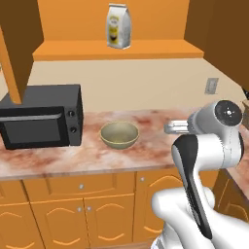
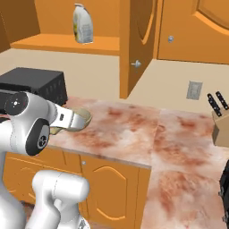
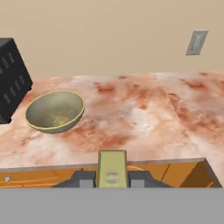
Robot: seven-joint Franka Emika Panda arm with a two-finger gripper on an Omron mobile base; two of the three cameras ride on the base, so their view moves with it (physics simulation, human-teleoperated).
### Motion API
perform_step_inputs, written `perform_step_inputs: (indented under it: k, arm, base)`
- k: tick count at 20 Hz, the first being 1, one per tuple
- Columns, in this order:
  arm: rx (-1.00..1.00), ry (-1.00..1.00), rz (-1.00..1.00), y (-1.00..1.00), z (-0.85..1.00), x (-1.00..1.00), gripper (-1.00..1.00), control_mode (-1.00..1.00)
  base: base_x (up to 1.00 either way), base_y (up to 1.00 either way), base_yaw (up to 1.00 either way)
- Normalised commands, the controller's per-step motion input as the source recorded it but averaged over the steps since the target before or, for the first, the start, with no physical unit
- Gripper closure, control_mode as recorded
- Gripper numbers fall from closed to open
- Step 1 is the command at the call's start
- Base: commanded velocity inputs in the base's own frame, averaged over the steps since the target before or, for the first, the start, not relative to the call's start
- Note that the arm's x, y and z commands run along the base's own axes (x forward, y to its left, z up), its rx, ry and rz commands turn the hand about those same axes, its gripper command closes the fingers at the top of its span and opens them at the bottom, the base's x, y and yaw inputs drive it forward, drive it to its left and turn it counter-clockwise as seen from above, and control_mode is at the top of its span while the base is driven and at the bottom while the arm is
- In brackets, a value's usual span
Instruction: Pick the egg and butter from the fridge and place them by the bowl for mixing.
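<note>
I count one bowl [image 1: 119,134], one butter [image 3: 112,168], one microwave [image 1: 41,115], one bag [image 1: 118,26] up on the shelf [image 1: 116,49], one wall outlet [image 3: 196,42] and one knife block [image 2: 221,127]. In the hand view my gripper [image 3: 112,179] is clamped shut on the butter, which stands up between the fingers, above the counter [image 3: 135,118] edge and well right of the bowl. The bowl sits on the counter just right of the microwave. In the right base view my arm covers most of the bowl and the knife block is cut off at the frame edge. An open cabinet door [image 2: 139,44] hangs over the counter.
</note>
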Motion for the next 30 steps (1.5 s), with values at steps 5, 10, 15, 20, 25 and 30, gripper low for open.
perform_step_inputs:
  k: [5, 10, 15, 20, 25, 30]
  arm:
    - [0.00, 0.00, 0.00, 0.00, 0.00, 0.00, 1.00, 1.00]
    - [0.00, 0.05, 0.01, -0.02, -0.01, 0.08, 1.00, -1.00]
    - [0.05, 0.20, 0.01, -0.08, -0.44, 0.00, 1.00, -1.00]
    - [0.00, 0.22, 0.00, -0.07, -0.73, 0.07, 1.00, -1.00]
    - [0.00, 0.17, 0.01, 0.00, -0.63, 0.23, 1.00, -1.00]
    - [0.00, 0.02, 0.00, -0.17, -0.27, 0.46, 1.00, -1.00]
  base:
    - [0.87, -0.15, 0.00]
    - [0.00, 0.00, 0.00]
    - [0.00, 0.00, 0.00]
    - [0.00, 0.00, 0.00]
    - [0.00, 0.00, 0.00]
    - [0.00, 0.00, 0.00]
